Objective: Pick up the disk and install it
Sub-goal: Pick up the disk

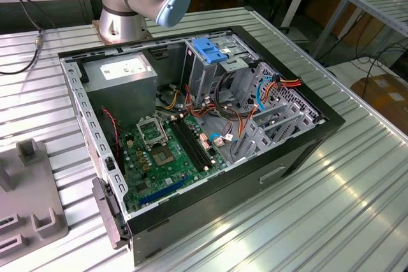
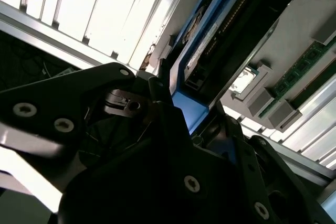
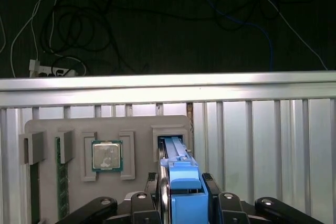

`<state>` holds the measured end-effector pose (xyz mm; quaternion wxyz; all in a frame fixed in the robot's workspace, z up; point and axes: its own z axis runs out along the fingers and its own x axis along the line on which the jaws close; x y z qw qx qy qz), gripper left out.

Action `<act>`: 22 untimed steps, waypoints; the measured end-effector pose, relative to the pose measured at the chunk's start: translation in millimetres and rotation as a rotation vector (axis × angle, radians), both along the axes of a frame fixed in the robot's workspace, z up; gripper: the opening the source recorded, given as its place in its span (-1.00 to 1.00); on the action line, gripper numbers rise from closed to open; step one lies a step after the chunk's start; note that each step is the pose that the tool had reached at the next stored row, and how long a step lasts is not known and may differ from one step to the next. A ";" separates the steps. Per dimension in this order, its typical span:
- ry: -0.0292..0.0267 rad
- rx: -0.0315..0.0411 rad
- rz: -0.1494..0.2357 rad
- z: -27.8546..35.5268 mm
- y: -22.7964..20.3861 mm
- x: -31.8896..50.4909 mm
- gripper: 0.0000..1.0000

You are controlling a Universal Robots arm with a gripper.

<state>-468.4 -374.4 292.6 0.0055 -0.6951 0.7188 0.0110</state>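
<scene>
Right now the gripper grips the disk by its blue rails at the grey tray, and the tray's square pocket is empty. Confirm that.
Not quite. The square pocket is not empty: the first wrist view shows a processor chip lying in it. The rest holds: the gripper grips the disk by its blue rails at the grey tray.

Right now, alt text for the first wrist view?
The pincer grips the blue-railed disk, which stands on edge at a slot in a grey tray. A chip lies in the next recess, with memory sticks further along. The tray rests on a ribbed metal table, with dark floor beyond.
</scene>
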 end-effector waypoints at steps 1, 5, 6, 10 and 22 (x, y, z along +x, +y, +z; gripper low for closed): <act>-0.0001 0.0000 0.000 -0.1 -0.9 0.0 -0.09; 0.0000 0.0000 0.000 -0.2 -1.3 0.0 -0.09; 0.0000 0.0000 0.000 -0.2 -1.3 0.0 -0.12; 0.0000 0.0000 0.000 -0.3 -1.3 0.0 -0.25; -0.0001 0.0000 0.000 1.4 -1.3 0.0 -0.25</act>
